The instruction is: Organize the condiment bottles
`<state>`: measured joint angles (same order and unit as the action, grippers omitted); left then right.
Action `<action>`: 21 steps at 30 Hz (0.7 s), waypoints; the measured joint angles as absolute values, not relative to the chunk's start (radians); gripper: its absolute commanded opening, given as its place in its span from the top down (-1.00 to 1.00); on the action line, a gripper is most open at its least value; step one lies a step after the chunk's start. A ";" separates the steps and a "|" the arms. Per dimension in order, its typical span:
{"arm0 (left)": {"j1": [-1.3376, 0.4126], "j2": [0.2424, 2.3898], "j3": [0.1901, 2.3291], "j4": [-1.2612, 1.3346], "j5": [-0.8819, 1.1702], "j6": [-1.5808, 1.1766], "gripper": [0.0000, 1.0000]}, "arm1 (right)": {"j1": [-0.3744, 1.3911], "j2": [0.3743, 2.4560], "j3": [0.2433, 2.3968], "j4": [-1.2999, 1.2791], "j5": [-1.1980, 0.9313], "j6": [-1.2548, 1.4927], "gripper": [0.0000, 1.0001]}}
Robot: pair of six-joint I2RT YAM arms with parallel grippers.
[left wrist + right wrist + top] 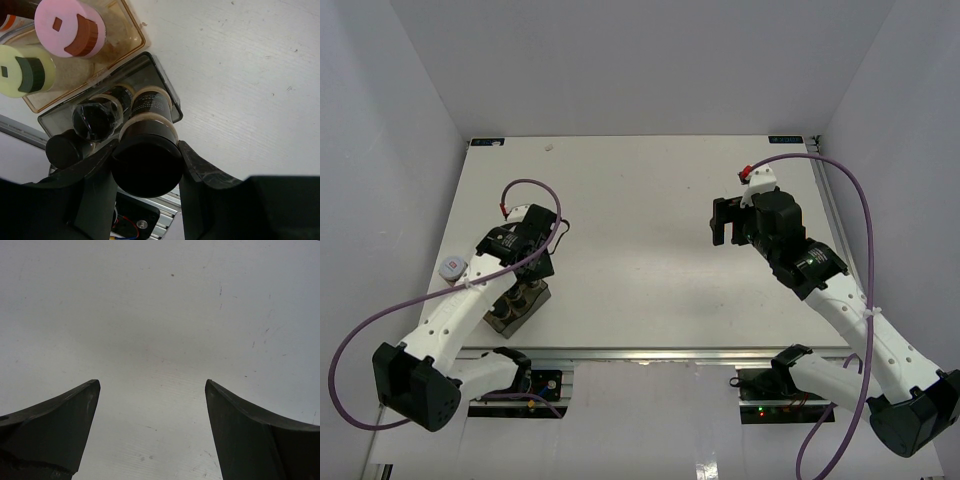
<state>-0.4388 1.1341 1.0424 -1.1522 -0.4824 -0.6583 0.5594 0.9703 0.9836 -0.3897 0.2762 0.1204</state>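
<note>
My left gripper [147, 150] is shut on a black-capped spice jar [150, 107] with dark contents, whose base is held up above the grey box [165, 85]. Two more dark jars [97, 117] stand in the box. A pink-capped jar [70, 27] and a cream-capped jar [22, 70] sit in a clear amber tray [135, 37] next to the box. In the top view the left gripper [527, 280] is over the grey box [510, 318] at the near left. My right gripper [725, 222] is open and empty above bare table, as its wrist view [152, 385] shows.
A light-capped jar [451, 267] shows at the table's left edge behind the left arm. The table's near edge with metal rails [650, 352] runs just below the grey box. White walls enclose the table on three sides.
</note>
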 measured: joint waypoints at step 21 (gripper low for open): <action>-0.384 1.061 0.973 -1.072 -0.427 -0.720 1.00 | 0.559 0.973 0.984 -0.389 0.274 0.120 -0.86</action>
